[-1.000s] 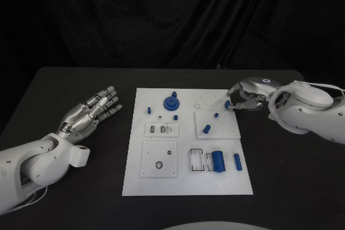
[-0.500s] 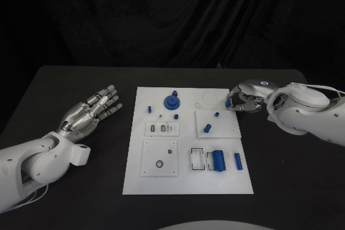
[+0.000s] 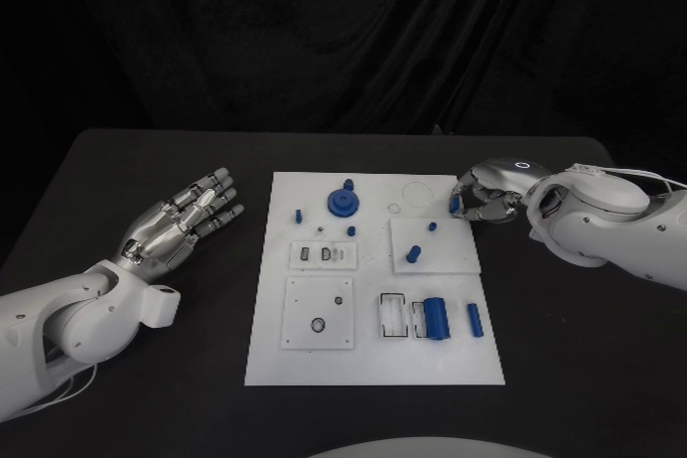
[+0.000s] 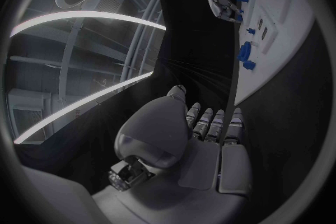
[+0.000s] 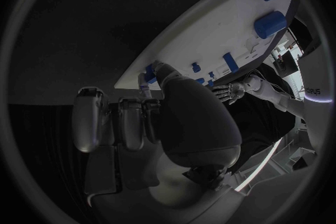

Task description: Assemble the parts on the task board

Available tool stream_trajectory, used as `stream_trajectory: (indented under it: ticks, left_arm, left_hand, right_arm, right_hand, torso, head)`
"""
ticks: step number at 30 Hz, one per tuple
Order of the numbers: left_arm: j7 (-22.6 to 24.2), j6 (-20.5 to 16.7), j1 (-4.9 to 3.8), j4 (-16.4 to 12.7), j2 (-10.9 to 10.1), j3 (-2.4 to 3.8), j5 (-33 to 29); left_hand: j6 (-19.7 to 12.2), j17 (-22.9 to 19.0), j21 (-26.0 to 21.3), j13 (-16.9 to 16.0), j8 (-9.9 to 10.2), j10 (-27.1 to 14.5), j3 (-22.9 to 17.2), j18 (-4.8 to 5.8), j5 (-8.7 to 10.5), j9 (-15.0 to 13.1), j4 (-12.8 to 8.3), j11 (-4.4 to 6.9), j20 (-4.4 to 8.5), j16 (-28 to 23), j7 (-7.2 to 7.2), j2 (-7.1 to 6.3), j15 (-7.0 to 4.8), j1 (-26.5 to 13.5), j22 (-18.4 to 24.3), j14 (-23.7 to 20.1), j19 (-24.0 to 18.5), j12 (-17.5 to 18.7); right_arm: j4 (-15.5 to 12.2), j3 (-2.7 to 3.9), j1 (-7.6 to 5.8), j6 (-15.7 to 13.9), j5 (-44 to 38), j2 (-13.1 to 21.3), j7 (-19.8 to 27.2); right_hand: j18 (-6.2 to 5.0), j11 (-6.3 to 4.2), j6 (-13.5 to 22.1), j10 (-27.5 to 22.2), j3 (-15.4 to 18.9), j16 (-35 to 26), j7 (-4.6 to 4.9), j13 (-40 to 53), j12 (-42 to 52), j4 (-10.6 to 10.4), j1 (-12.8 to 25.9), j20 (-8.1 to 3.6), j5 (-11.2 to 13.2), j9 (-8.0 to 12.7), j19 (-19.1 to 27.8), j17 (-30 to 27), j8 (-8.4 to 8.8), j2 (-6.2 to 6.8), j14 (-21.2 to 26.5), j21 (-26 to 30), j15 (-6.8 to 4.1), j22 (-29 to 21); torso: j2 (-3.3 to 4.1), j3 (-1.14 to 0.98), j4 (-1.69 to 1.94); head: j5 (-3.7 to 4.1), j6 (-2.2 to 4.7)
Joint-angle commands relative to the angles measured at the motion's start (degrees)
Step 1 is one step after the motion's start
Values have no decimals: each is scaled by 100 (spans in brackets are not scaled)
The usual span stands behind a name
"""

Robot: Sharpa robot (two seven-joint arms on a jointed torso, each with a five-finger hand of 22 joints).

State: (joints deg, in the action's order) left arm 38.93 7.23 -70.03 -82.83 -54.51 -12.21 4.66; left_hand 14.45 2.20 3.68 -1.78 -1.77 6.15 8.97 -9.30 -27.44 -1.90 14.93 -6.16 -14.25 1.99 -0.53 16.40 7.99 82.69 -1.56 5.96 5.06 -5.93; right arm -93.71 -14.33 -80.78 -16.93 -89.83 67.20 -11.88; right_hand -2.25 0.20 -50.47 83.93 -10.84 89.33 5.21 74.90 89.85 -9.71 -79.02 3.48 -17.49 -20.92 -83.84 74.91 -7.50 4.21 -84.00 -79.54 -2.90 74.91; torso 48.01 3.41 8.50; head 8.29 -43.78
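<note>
Task board [image 3: 372, 364]: a white plate lying flat in the middle of the black bench [image 3: 129, 165], its long axis running away from the robot.
Right hand [image 3: 484, 192]: at the board's far right edge, fingers curled in around a small blue peg [image 3: 454, 206]; the peg sits between the fingertips with its long axis close to upright, just above the board's rim.
Left hand [image 3: 179, 225]: well to the left of the board, palm up over the bench, fingers straight and spread, holding nothing.
Blue gear [image 3: 343, 202]: near the board's far end, left of centre, lying flat with its hub pointing up.
Short blue pin [image 3: 412, 255]: on the raised square plate at the right, standing upright.
Large blue cylinder [image 3: 437, 319]: lying on its side near the board's near right corner, long axis along the board's length.
Thin blue rod [image 3: 473, 321]: just right of the cylinder, parallel to it.
</note>
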Motion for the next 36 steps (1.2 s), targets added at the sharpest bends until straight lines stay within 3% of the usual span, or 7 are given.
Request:
stream_trajectory:
  ticks: [1, 14, 23, 36]
  left_arm:
    - [558, 83, 6, -2, 15, 5, -1]
    - [529, 96, 10, 12, 20, 5, -1]
    - [517, 103, 13, 14, 19, 5, -1]
    - [504, 105, 14, 14, 14, 5, -1]
  left_hand:
    - [-21, 6, -11, 7, -25, -44, -30, -103, -33, -7, 4, -12, -38, 2, -22, -13, 36, 66, -1, 2, -1, -38]
    - [-34, 4, -14, 8, -22, -48, -39, -102, -38, -5, -1, -15, -40, 0, -26, -9, 38, 71, 1, -4, -6, -36]
    - [-34, 4, -14, 8, -22, -48, -39, -102, -38, -5, -1, -15, -40, 0, -26, -9, 38, 71, 1, -4, -6, -36]
    - [-43, 2, -15, 10, -20, -56, -50, -101, -40, -4, -7, -17, -42, -3, -29, -8, 40, 78, 2, -11, -8, -34]
  right_arm:
    - [26, 1, 26, -61, -59, -22, -56]
    - [81, 2, 49, -171, -60, -92, -41]
    - [78, 2, 51, -231, -60, -92, -15]
    - [58, 2, 51, -249, -60, -95, -30]
  right_hand:
    - [-49, 1, -42, 607, -9, -28, 3, 1510, 15, 37, -47, -21, -45, -32, -26, 1430, -35, -12, -564, 24, -28, 1084]
    - [-50, -14, -91, 607, -37, -33, -12, 1510, 15, 21, -16, -35, -215, -196, -30, 1427, -102, -76, -563, 32, -41, 1091]
    - [-49, -39, -47, 607, -249, -33, -34, 1510, 15, 79, -29, -59, -1014, -531, -41, 1428, -154, -140, -563, 49, -62, 1111]
    - [-47, -51, -13, 607, -418, -29, -49, 1510, 15, 115, -18, -69, -1317, -673, -48, 1432, -157, -178, -565, 50, -74, 1126]
  torso:
    - [2, -1, 2]
    - [2, -2, -4]
    - [2, -2, 0]
    - [0, -2, -6]
  head:
    - [2, -6]
    - [-13, -22]
    - [-10, -33]
    - [1, -63]
